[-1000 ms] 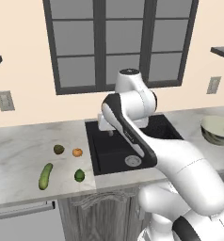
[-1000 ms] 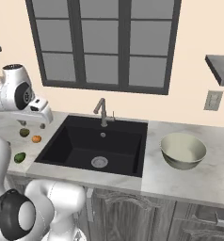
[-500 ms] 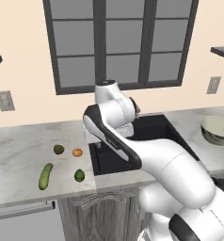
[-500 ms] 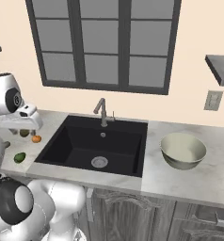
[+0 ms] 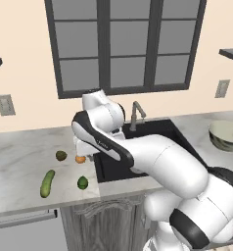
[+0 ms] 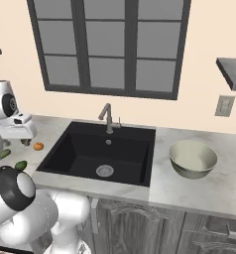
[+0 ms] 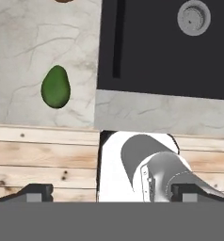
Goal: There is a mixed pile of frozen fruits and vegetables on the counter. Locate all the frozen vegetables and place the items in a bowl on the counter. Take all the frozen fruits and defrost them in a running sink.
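The gripper (image 7: 112,193) is hanging wide open and empty over the counter (image 5: 20,162), because the orange ball (image 5: 80,159) is lying there, just beside the sink (image 5: 152,142).

Four frozen pieces lie on the pale marbled surface (image 5: 20,157) left of the black sink (image 6: 102,151). A long green cucumber (image 5: 47,183) rests flat near the front edge; a shiny dark green piece (image 5: 82,183) sits to its right, close to the basin. Behind them, a dull olive-brown ball (image 5: 61,156) and an orange ball (image 5: 80,159) sit near each other. Right of the sink stands the wide, pale grey-green bowl (image 6: 193,158), upright.
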